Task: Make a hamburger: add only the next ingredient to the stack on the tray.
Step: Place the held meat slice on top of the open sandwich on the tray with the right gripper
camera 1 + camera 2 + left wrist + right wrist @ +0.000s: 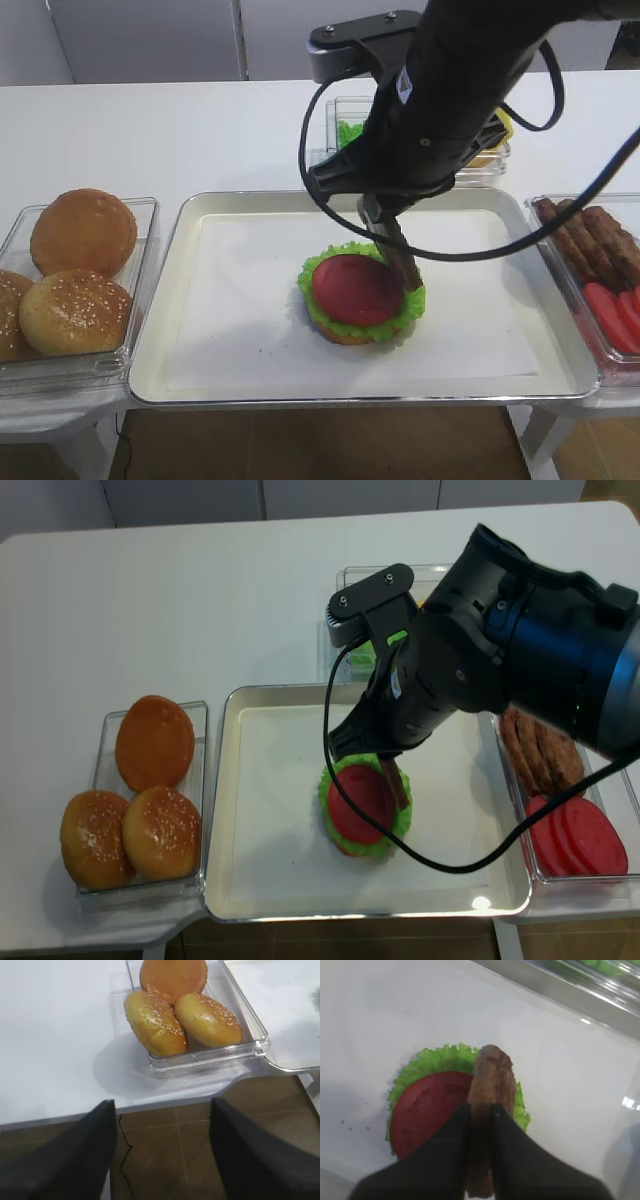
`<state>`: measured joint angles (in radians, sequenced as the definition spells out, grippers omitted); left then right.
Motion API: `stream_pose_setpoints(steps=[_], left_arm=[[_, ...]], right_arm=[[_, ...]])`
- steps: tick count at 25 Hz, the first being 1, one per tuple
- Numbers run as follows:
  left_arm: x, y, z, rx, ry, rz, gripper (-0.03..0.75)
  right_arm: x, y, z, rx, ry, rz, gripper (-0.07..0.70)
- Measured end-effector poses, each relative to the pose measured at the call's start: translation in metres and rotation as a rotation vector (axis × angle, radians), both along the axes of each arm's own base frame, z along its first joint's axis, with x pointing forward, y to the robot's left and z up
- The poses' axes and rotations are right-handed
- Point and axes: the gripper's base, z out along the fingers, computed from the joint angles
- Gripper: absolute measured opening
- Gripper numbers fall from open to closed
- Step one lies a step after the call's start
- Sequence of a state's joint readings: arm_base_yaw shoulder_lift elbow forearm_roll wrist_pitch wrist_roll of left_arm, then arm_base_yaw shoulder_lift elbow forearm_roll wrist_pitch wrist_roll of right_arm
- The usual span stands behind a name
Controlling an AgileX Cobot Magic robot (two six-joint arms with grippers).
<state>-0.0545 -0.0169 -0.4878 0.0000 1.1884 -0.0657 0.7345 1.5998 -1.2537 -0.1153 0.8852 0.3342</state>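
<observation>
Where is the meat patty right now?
The meat patty is pinched on edge in the right gripper, over the right side of the stack, above its tomato slice and lettuce, near the middle of the tray.

two high views look down from the front, both showing the tray [170, 300]. right wrist view hangs close above the stack [427, 1105]. left wrist view faces buns [180, 1015] past the table edge.
</observation>
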Motion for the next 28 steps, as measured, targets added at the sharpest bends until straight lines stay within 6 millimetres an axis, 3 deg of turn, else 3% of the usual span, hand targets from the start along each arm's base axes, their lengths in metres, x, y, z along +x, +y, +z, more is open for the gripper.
stream_pose_setpoints(steps=[17,28], left_arm=[[0.0,0.0,0.0,0.0,0.0,0.0,0.441],[0.0,0.0,0.0,0.0,0.0,0.0,0.441]], right_arm=[[-0.0039,0.0002,-0.0023,-0.013,0.045,0.029,0.083],[-0.0063,0.0013,-0.0028,0.004,0.075,0.02,0.131]])
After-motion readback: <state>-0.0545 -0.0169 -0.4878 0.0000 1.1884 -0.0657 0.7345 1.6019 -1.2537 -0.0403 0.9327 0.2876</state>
